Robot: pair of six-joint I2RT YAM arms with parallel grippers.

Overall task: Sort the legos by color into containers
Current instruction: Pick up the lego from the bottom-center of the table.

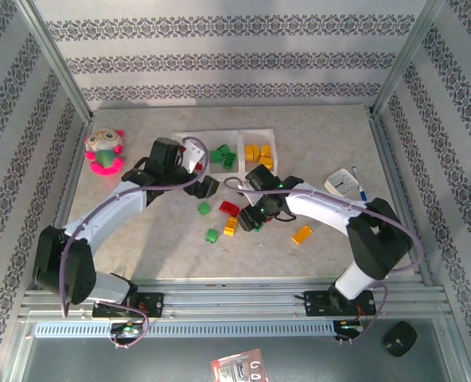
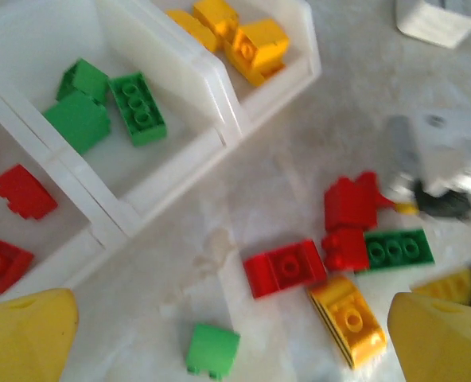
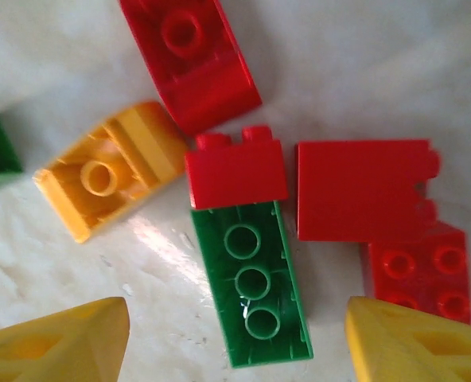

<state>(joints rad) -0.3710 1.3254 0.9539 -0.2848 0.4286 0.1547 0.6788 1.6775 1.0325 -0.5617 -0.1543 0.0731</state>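
The white tray point(image 1: 245, 137) lies at the back; its compartments hold red point(image 2: 25, 191), green point(image 2: 136, 107) and yellow bricks point(image 2: 247, 40). Loose legos lie mid-table: a green brick point(image 2: 212, 348), a red one point(image 2: 286, 268), a yellow one point(image 2: 348, 318). My left gripper point(image 1: 202, 188) hovers open in front of the tray point(image 2: 219, 131), nothing between its fingers point(image 2: 25, 334). My right gripper point(image 3: 239, 346) is open low over the cluster, straddling an upside-down green brick point(image 3: 254, 282). Red bricks point(image 3: 363, 191) and a yellow one point(image 3: 112, 167) crowd around it.
A pink-and-green plush toy point(image 1: 104, 151) sits at the back left. A white clock-like device point(image 1: 343, 182) and a pen point(image 1: 360, 189) lie at the right. An orange brick point(image 1: 301, 234) and a green one point(image 1: 212, 235) lie apart, nearer the front.
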